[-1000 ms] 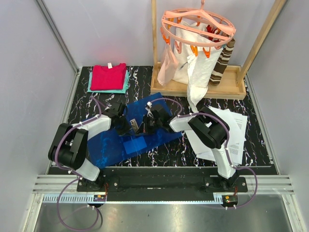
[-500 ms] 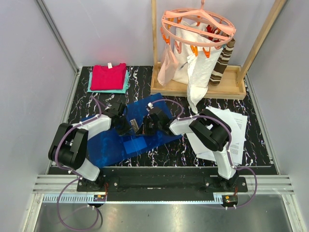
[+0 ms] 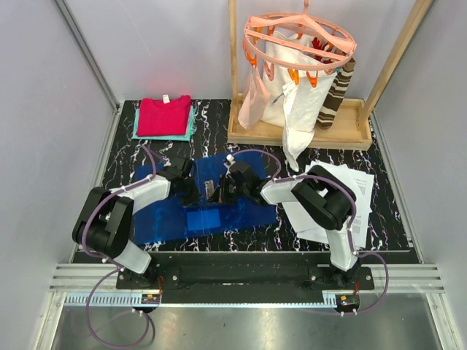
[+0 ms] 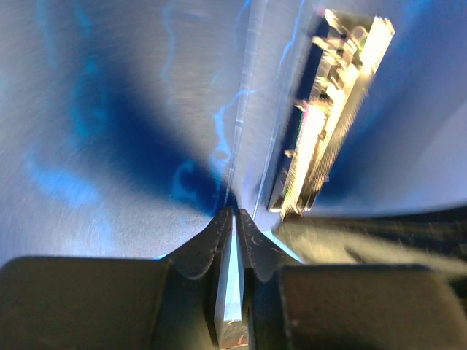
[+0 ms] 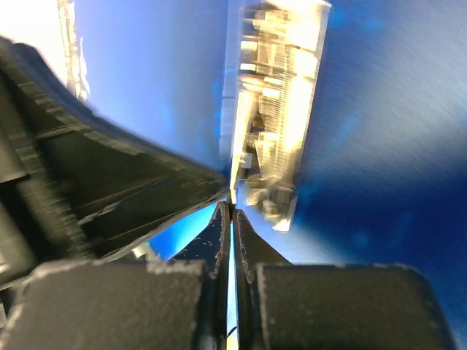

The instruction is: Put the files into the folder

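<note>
1. We find the folder (image 3: 168, 219) lying flat on the worktop (image 3: 120, 157), left of centre and towards the near edge.
2. The files (image 3: 361, 193) lie on the worktop to the folder's right, near it, partly under the right arm.
3. Folded cloths (image 3: 164, 117) sit stacked at the far left, behind the folder.
4. A tray (image 3: 252, 135) stands along the far edge, right of the cloths. Garments (image 3: 295, 102) hang down into it from a peg hanger (image 3: 299, 33) above.
5. The left gripper (image 3: 191, 193) and right gripper (image 3: 217, 191) meet over the folder's middle, its clip (image 3: 209, 191) between them.
</note>
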Motion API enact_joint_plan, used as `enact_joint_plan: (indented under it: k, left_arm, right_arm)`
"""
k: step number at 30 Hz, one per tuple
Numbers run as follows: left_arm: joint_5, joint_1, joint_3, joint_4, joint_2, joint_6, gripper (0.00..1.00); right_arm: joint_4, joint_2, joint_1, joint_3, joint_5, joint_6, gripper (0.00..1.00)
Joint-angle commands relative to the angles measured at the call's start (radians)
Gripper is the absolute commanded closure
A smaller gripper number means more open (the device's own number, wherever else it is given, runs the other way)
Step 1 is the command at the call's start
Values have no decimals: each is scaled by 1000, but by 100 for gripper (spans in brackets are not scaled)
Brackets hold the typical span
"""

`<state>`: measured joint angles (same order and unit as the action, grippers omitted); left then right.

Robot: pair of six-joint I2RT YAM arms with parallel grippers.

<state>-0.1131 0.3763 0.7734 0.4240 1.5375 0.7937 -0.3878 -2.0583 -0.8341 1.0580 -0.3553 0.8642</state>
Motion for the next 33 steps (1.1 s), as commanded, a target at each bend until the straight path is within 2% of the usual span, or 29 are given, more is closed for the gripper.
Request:
enact_joint_plan:
  k: [1,5,9,13,17,18,20,21,22,24,25,28,32,33]
  left_arm:
    - [108,1,-60,44,56,28,87]
    - [134,1,-63,47,53,29,89]
    - [138,3,-68,48,52,30,89]
    - [142,3,-77,47,35,26,90]
    - [122,4,-79,44,-9,0,89]
    - [118,3,-79,35,-23,-22,88]
    - [86,4,-83,19,-66,-48,78]
    - [78,3,-85,6,-120,-71,72]
    - [79,4,-91,-1,-144,-80,61]
    - [72,4,-94,-24,-213,-108,53]
    - [67,4,-92,-28,-227,-114,50]
    - [24,4,-82,-39,-281,-125,46]
    - [-19,3,-83,-34,-346,-122,42]
    - [-32,3,-89,-30,-362,-125,41]
  right_arm:
    - [274,98,7,46,19,-80,100]
    - [328,101,16,79,-2,-37,100]
    - [320,67,23,13,9,-28,100]
    - [183,78,41,-82,-22,-5,100]
    - [214,113,84,-11,-48,-71,100]
    - [214,121,89,6,-66,-79,100]
    - [216,132,93,63,-91,-93,99]
    - [216,132,98,82,-117,-94,95]
    - [216,121,102,98,-134,-90,83]
    - [211,110,110,140,-171,-83,72]
    - [207,104,112,148,-180,-80,56]
    - [182,116,113,149,-201,-79,33]
    - [81,164,112,58,-224,-33,13]
    - [60,168,113,39,-241,-15,12]
